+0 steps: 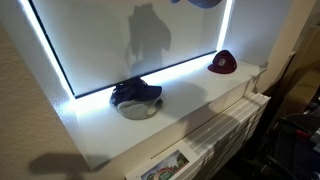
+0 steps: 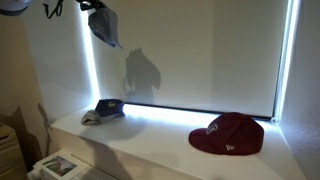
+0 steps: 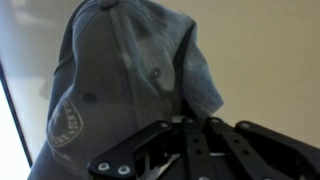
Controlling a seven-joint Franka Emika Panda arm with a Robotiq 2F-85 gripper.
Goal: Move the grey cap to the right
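The grey cap (image 2: 105,27) hangs in the air high above the white ledge (image 2: 150,143), near the top left of the window blind. Its lower edge just shows at the top of an exterior view (image 1: 205,3). In the wrist view the grey cap (image 3: 120,80) fills most of the picture. My gripper (image 3: 190,122) is shut on its fabric, and it shows at the top of an exterior view (image 2: 91,7). The cap's shadow falls on the blind.
A dark navy cap atop a pale one (image 1: 135,96) (image 2: 104,111) lies on the ledge. A maroon cap (image 1: 222,63) (image 2: 228,133) lies at the ledge's other end. A white radiator (image 1: 232,128) stands under the ledge. Printed papers (image 2: 58,165) lie below.
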